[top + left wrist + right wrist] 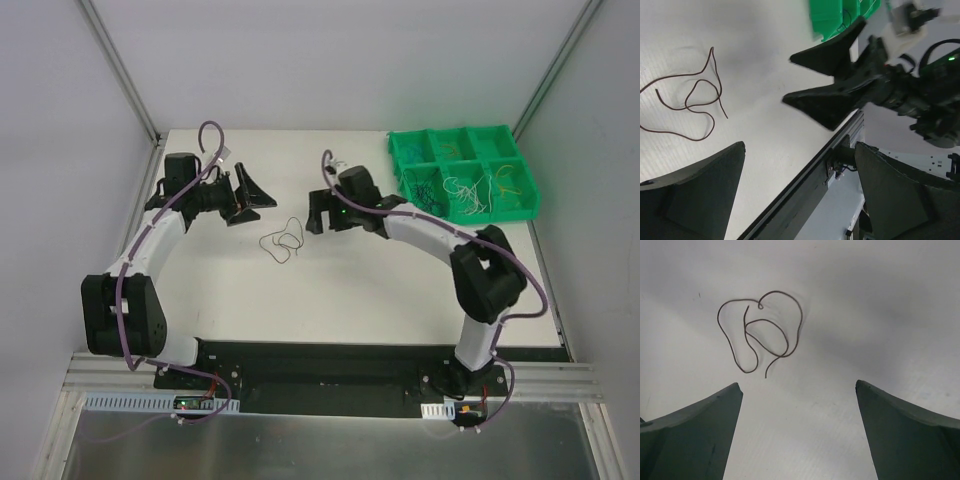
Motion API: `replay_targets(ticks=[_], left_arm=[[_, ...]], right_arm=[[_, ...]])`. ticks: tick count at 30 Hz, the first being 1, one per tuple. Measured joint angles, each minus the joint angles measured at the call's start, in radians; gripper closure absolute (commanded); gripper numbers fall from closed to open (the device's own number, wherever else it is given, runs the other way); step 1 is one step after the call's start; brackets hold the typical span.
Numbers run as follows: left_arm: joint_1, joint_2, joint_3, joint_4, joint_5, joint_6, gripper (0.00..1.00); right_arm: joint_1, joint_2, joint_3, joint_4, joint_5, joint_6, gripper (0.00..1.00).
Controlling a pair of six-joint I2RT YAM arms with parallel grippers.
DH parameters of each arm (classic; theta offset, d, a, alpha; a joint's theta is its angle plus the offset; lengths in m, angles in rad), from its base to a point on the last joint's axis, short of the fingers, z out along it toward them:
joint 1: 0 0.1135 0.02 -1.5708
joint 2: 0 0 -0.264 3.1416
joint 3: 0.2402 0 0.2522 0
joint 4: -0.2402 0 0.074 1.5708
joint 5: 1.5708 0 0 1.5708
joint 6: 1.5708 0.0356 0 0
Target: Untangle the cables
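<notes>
wire loose on the bench (380, 300), both pincers wide and empty

the dark wire (283, 241) (765, 320) lies curled over itself mid-frame in the top view, between the left pincer (250, 198) and right pincer (318, 212) (797, 385), touching neither. more cables sit in the green tray (398, 168) at upper right. i'd pick at a free end, not a crossing, with the fingers straddling one strand only. i'd drag toward the bottom of the frame, where the bench lies open, and keep off the tray wall and the other arm.
</notes>
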Motion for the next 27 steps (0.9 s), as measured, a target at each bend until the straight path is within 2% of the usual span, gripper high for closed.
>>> replay_targets(ticks=[6, 9, 12, 21, 27], left_arm=[[0.054, -0.052, 0.0, 0.001, -0.013, 0.001, 0.1], [0.082, -0.053, -0.002, 0.0, -0.028, -0.002, 0.11], [0.117, -0.053, -0.005, 0.001, -0.031, -0.018, 0.13], [0.3, -0.053, -0.055, 0.011, -0.053, -0.106, 0.14], [0.309, -0.053, -0.067, 0.027, -0.052, -0.131, 0.13]], right_arm=[[0.143, 0.216, 0.203, -0.06, 0.053, -0.016, 0.02], [0.192, 0.311, 0.359, -0.122, 0.132, -0.035, 0.02], [0.231, 0.361, 0.442, -0.166, 0.226, -0.071, 0.05], [0.272, 0.413, 0.462, -0.234, 0.285, -0.18, 0.12], [0.272, 0.428, 0.462, -0.237, 0.274, -0.212, 0.07]])
